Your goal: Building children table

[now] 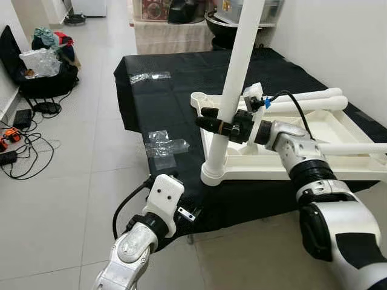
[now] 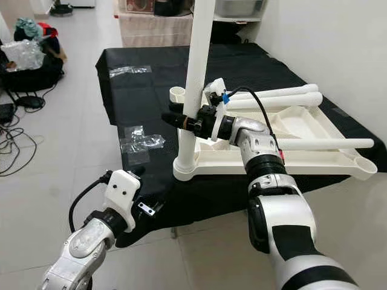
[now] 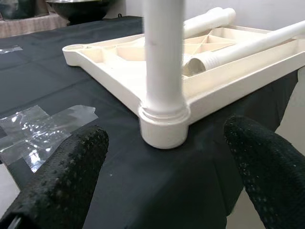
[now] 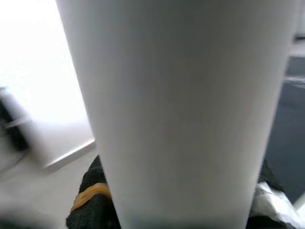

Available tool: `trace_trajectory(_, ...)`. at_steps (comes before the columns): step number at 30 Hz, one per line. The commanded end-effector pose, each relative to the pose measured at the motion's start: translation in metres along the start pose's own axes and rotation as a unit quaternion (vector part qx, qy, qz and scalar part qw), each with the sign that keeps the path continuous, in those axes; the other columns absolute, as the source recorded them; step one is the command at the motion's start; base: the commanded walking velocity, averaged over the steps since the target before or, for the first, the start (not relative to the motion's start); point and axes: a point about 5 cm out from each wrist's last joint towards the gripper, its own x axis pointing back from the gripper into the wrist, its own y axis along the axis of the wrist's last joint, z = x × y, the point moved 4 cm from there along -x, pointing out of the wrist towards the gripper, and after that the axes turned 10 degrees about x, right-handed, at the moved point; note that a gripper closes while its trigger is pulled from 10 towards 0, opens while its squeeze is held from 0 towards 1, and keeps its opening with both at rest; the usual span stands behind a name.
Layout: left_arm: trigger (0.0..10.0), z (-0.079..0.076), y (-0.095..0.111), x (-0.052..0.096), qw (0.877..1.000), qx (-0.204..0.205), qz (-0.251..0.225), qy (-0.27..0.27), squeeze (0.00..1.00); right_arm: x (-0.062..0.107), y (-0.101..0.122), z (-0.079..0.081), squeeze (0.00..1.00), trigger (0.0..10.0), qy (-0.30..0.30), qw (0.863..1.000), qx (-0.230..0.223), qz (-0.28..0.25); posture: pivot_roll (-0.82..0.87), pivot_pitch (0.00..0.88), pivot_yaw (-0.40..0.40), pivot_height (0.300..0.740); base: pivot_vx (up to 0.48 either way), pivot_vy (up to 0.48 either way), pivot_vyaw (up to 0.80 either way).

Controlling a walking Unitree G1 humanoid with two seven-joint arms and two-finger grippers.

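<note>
The white children's table top [image 1: 338, 130] lies upside down on a black cloth [image 1: 163, 109]. One white leg [image 1: 242, 54] stands upright in its near corner socket [image 1: 213, 174]. My right gripper [image 1: 217, 124] is shut on this leg a little above the socket; up close the leg [image 4: 181, 109] stands between the black fingers [image 4: 90, 205]. Two loose legs [image 1: 314, 98] lie across the far side of the top, and another [image 1: 357, 148] rests along the near side. My left gripper [image 3: 164, 131] is open, low at the cloth's front edge, facing the socket [image 3: 164, 129] without touching it.
Clear plastic wrap [image 1: 164, 145] is stuck to the cloth left of the table top, and more [image 1: 148, 77] lies farther back. The small metal bracket [image 1: 187, 213] at the cloth's front edge is part of my left gripper. Bags [image 1: 45, 66] and cables [image 1: 18, 148] clutter the floor at left. A wall runs along the right.
</note>
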Motion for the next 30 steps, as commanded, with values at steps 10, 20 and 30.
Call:
trace_trajectory(10,10.0,-0.001,-0.004,0.000,1.000,0.002,0.005,-0.001,0.00,0.070,-0.013,-0.090,0.00,0.0,-0.529,0.843,0.031,0.091,0.02,0.000,-0.086,0.740,0.000,0.000,0.00)
trace_trajectory(20,10.0,0.000,-0.004,-0.002,1.000,0.002,0.005,0.000,0.00,0.065,-0.026,-0.073,1.00,10.0,-0.588,0.805,0.023,0.078,0.02,0.009,-0.090,0.740,0.000,0.000,0.00)
trace_trajectory(30,10.0,0.001,-0.006,-0.001,1.000,0.005,0.007,0.004,0.00,0.042,-0.010,-0.050,0.00,10.0,-0.541,0.835,0.096,0.010,0.02,0.013,-0.092,0.740,0.000,0.000,0.00)
